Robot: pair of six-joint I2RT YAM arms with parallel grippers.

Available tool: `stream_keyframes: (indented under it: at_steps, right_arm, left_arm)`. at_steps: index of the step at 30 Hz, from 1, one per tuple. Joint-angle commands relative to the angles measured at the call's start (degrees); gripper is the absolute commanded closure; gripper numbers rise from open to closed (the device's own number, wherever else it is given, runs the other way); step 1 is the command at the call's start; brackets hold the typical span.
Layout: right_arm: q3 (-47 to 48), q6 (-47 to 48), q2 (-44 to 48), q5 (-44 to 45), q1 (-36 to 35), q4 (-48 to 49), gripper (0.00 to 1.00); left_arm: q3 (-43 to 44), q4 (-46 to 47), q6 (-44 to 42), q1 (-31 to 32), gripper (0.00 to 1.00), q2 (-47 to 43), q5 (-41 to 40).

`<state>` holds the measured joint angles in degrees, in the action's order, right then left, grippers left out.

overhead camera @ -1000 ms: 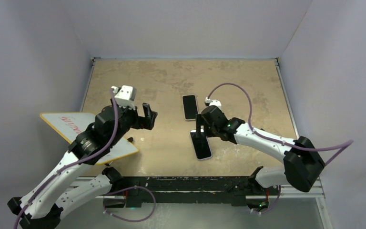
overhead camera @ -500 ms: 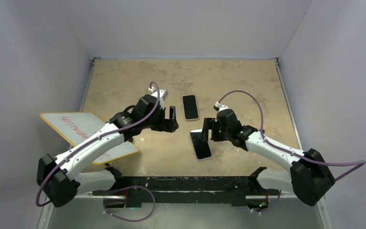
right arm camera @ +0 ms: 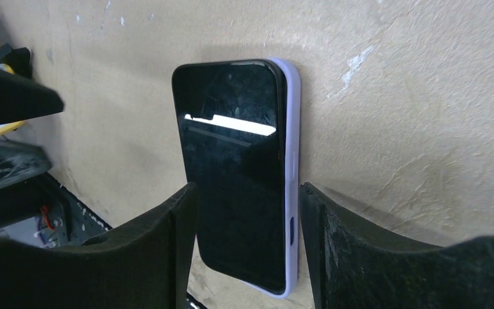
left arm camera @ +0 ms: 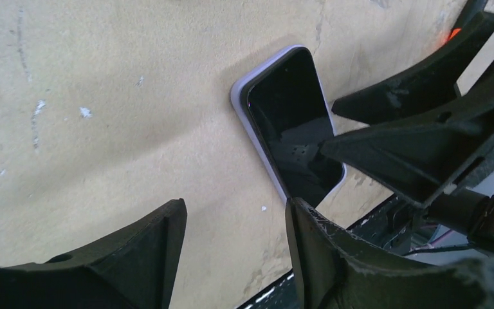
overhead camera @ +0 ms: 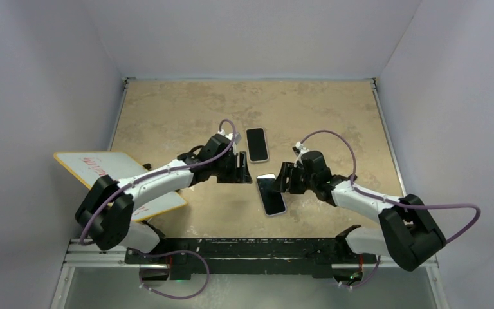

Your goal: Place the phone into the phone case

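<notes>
The phone [overhead camera: 271, 195] lies flat with its black glossy screen up, and the lilac phone case [right arm camera: 291, 161] rims every side of it that shows. My right gripper [overhead camera: 286, 179] is low at its upper right end. In the right wrist view the gripper [right arm camera: 247, 190] is open, one finger on each long side of the phone [right arm camera: 231, 193], close to its edges. My left gripper [overhead camera: 239, 168] stands just left of the phone, open. The left wrist view shows bare table between that gripper's [left arm camera: 237, 206] fingers, with the phone [left arm camera: 289, 122] beyond the right one.
A second dark slab with a pale rim [overhead camera: 256, 144] lies just behind the phone, between the two grippers. A white board with a yellow edge and red writing [overhead camera: 103, 170] lies at the left under my left arm. A black rail [overhead camera: 251, 248] runs along the near edge.
My left arm has swung right and down, ending beside the phone, and its jaws have narrowed. My right gripper has stayed at the phone's upper end and narrowed around it. The phone has stayed put.
</notes>
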<state>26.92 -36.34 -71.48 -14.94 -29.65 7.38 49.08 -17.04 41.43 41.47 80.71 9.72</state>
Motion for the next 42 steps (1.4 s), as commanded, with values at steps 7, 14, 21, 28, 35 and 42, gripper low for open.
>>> stream_keyframes:
  at_steps: [7, 14, 21, 28, 35, 42]
  right_arm:
    - [-3.22, -1.30, -1.61, -5.46, 0.26, 6.01, 0.42]
    - [-8.15, -8.59, 1.98, -10.21, 0.29, 16.39, 0.43]
    - [-10.94, -13.91, 0.41, -11.85, 0.22, 24.65, 0.45]
    - [-13.60, -19.96, -2.30, -17.87, 0.24, 35.27, 0.49]
    - [-12.90, -22.96, -3.87, -21.08, 0.29, 42.44, 0.49]
    - [-13.73, -22.90, -7.99, -20.61, 0.29, 44.31, 0.51]
  left_arm:
    - [-2.84, 15.42, 5.94, -0.01, 0.46, 7.98, 4.73]
    - [-4.74, 20.31, 7.76, 1.40, 0.56, 11.80, 6.45]
    - [-2.19, 19.73, 7.16, 4.20, 0.71, 15.80, 6.71]
    - [-1.40, 19.34, 7.63, 6.69, 0.84, 16.60, 5.58]
    - [-4.22, 19.11, 8.25, 6.60, 0.84, 14.15, 4.60]
    - [-7.43, 21.54, 10.03, 6.61, 0.84, 11.58, 3.69]
